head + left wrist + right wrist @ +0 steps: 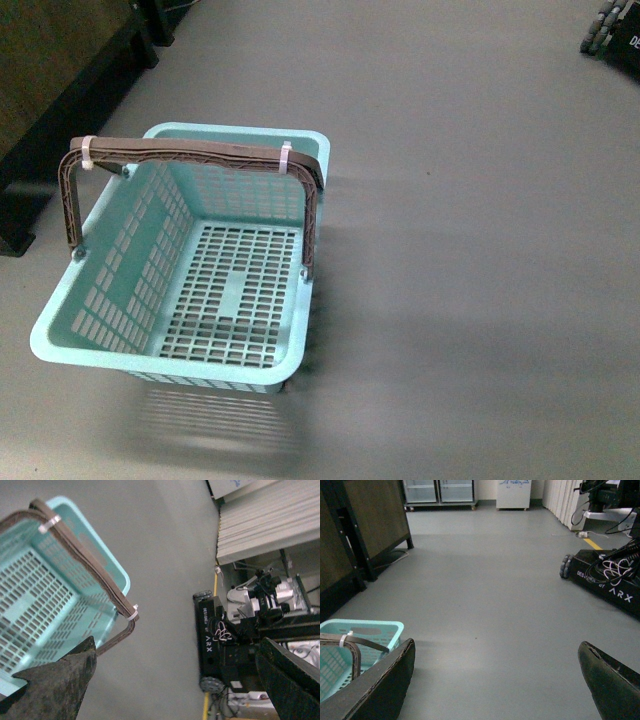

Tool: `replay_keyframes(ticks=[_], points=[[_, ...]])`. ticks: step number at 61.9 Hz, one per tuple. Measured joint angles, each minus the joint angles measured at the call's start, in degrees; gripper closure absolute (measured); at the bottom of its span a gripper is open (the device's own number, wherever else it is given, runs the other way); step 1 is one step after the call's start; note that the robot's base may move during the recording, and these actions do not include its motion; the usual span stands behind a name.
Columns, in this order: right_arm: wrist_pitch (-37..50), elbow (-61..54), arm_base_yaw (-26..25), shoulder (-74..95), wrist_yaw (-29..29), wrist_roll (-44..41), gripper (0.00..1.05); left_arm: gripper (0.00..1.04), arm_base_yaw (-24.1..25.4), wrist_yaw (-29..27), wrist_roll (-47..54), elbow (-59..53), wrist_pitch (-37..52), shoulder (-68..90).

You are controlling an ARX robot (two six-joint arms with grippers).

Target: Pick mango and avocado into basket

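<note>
The aqua-blue basket (70, 330) stands on the grey floor at the left of the front view, empty, its brown-grey handle (200, 155) upright and tied with white zip ties. The left wrist view shows the basket (107, 565) beside one finger, and the right wrist view catches a corner of the basket (370, 629). My left gripper (177, 652) is open above the floor with nothing between its fingers. My right gripper (496, 650) is open too, also holding nothing. The mango and the avocado are out of view. Neither arm shows in the front view.
A dark wooden cabinet (50, 70) stands at the far left, close to the basket. A black wheeled robot base (610, 580) is off to the right, with a yellow floor line (592, 543) and white panels beyond it. Glass-door fridges (439, 491) line the far wall.
</note>
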Motion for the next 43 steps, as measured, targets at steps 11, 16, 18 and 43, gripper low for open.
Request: replay_keyframes(ticks=[11, 16, 18, 43], points=[[0.0, 0.0, 0.0, 0.0, 0.0, 0.0, 0.09, 0.08, -0.3, -2.7, -6.8, 7.7, 12.5, 25.3], [0.0, 0.0, 0.0, 0.0, 0.0, 0.0, 0.09, 0.08, -0.5, -3.5, -8.0, 12.0, 14.6, 34.0], [0.0, 0.0, 0.0, 0.0, 0.0, 0.0, 0.09, 0.08, -0.7, -3.9, -8.2, 14.4, 15.0, 38.1], [0.0, 0.0, 0.0, 0.0, 0.0, 0.0, 0.09, 0.08, -2.9, -5.5, -10.8, 42.3, 14.9, 69.0]])
